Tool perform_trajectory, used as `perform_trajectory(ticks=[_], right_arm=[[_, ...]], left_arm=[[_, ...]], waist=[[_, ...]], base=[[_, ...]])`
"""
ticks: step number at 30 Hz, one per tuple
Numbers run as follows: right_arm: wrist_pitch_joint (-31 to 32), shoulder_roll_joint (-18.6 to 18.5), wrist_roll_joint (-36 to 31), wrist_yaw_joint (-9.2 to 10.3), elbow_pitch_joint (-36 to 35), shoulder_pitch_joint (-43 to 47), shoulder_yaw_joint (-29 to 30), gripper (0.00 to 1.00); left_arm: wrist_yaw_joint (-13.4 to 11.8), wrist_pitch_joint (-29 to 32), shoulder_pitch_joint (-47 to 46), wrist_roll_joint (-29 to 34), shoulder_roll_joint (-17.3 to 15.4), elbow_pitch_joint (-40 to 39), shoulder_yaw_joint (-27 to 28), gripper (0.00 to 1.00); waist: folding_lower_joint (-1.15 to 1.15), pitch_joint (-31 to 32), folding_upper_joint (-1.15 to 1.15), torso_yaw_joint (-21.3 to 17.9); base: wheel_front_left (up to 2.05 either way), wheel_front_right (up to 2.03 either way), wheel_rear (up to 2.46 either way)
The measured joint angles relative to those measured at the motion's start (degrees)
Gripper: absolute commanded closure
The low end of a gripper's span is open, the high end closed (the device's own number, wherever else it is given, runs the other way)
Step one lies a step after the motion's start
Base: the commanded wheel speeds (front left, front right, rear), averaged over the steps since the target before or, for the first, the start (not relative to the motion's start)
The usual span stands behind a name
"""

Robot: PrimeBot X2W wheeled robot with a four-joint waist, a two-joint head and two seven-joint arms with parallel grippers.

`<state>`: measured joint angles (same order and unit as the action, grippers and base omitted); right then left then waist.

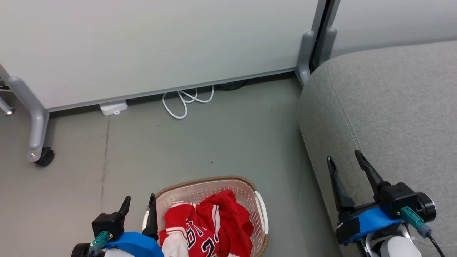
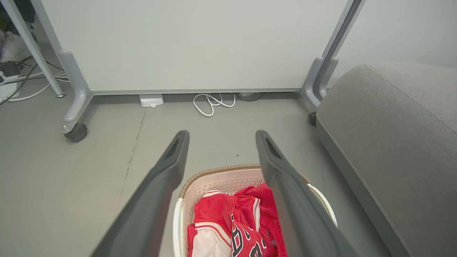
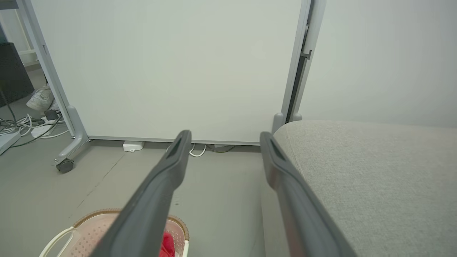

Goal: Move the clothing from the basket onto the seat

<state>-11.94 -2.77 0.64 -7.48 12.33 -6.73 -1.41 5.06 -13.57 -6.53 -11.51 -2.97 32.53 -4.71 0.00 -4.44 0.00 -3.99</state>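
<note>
**Jaws parted on both arms; clothing not yet grasped**

Left gripper [image 1: 140,203] hovers at the left rim of the basket [image 1: 200,180] and right gripper [image 1: 343,157] over the edge of the seat [image 1: 392,107], both spread and empty. The clothing [image 1: 210,221] lies heaped inside the basket, which stands on the floor [image 1: 214,135] beside the seat. A sound pick would probably drop onto the highest red fold and close deep enough to gather cloth, clear of the rim.

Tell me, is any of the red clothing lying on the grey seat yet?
No, the clothing sits bunched inside the basket, and nothing red lies on the seat.
</note>
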Motion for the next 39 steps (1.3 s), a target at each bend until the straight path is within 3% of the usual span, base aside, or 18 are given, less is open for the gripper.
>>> perform_trajectory(ticks=[13, 25, 34, 39], right_arm=[[-0.8, 0.0, 1.1, 0.00, -4.4, -5.9, -5.7, 0.00], [-1.9, -0.1, 3.5, 0.00, -7.7, -8.5, -9.6, 0.00], [-2.7, -0.1, 5.6, 0.00, -9.2, -10.3, -12.5, 0.00], [-2.9, -0.1, 6.2, 0.00, -9.3, -11.0, -13.1, 0.00]], left_arm=[[-1.2, 6.0, -10.9, -2.0, -0.4, 16.7, 0.2, 0.00], [-2.1, 8.7, -21.9, -1.7, -3.0, 27.8, -0.5, 0.00], [-6.4, 10.3, -27.6, -1.5, -5.6, 33.1, -0.5, 0.00], [-7.3, 10.8, -30.1, -2.1, -6.1, 35.1, 0.0, 0.00]], waist=[[0.01, -12.1, 0.00, -6.8], [0.01, -24.9, 0.00, -12.3], [0.01, -32.4, 0.00, -15.5], [0.01, -35.7, 0.00, -16.4]], base=[[0.00, 0.00, 0.00], [0.00, 0.00, 0.00], [0.00, 0.00, 0.00], [0.00, 0.00, 0.00]])
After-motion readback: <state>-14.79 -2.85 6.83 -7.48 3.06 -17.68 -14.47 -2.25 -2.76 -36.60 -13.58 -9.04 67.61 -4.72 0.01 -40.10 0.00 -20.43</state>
